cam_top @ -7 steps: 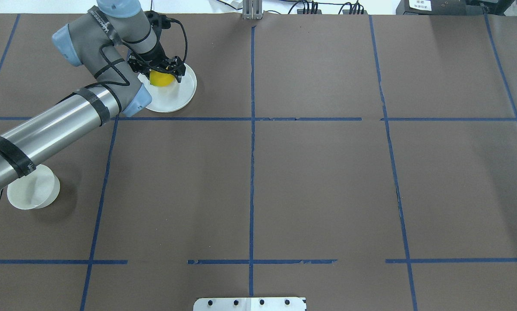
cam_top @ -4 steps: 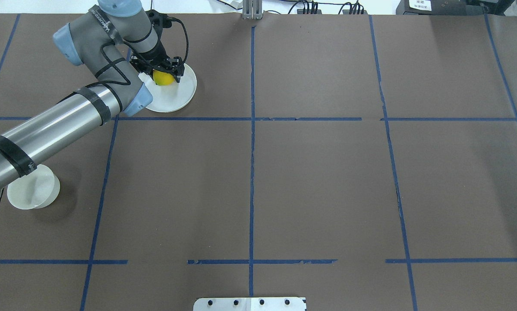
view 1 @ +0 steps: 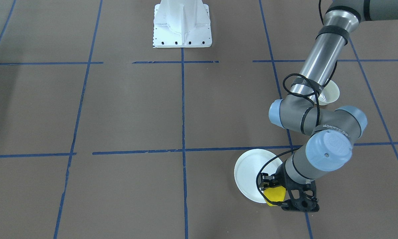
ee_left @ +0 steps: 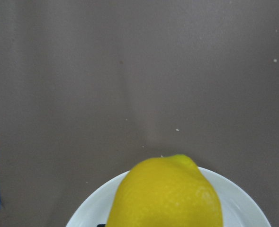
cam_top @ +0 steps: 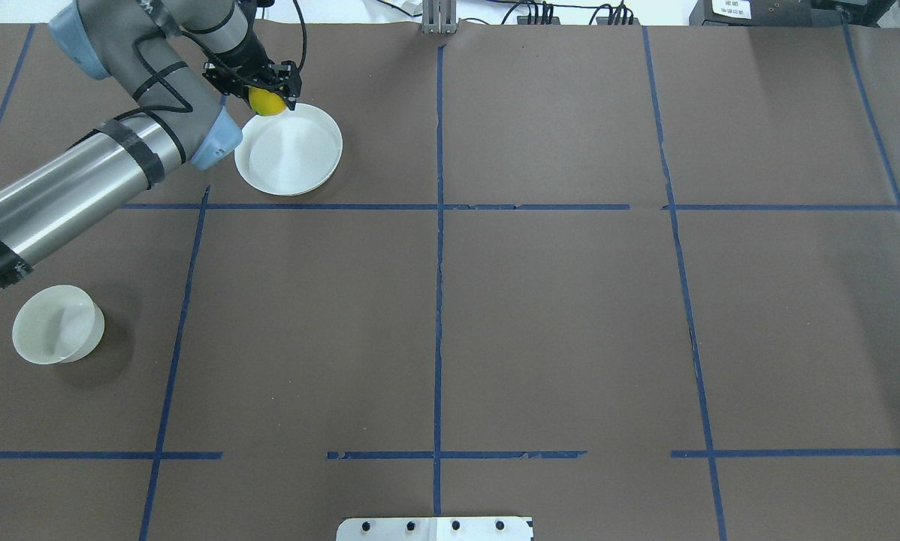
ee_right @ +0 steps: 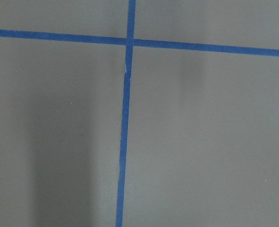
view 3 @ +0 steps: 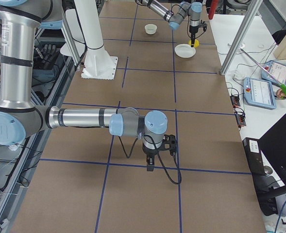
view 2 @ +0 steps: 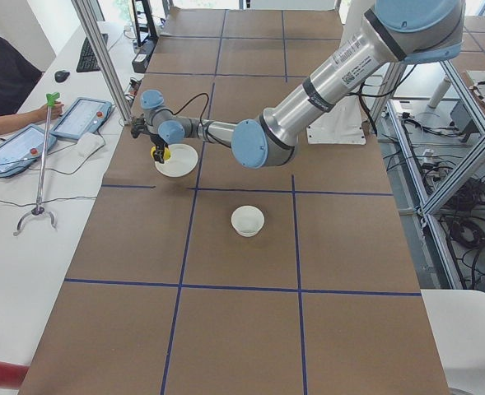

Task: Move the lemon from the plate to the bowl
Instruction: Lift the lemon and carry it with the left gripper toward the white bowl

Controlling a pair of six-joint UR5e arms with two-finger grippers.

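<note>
Left pincer [cam_top: 270,96] gripping one lemon [cam_top: 264,105], one plate [cam_top: 292,154] beneath, one bowl [cam_top: 58,324] apart

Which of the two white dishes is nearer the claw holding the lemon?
The wide flat plate, just beside the left claw and its lemon; the small deep bowl sits far off.

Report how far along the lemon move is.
Done: the left gripper is shut on the bright yellow lemon, held up over the far rim of the flat white plate, which is bare. In hand: the carry. Left: reach the small deep white bowl, empty near the robot, and release.
</note>
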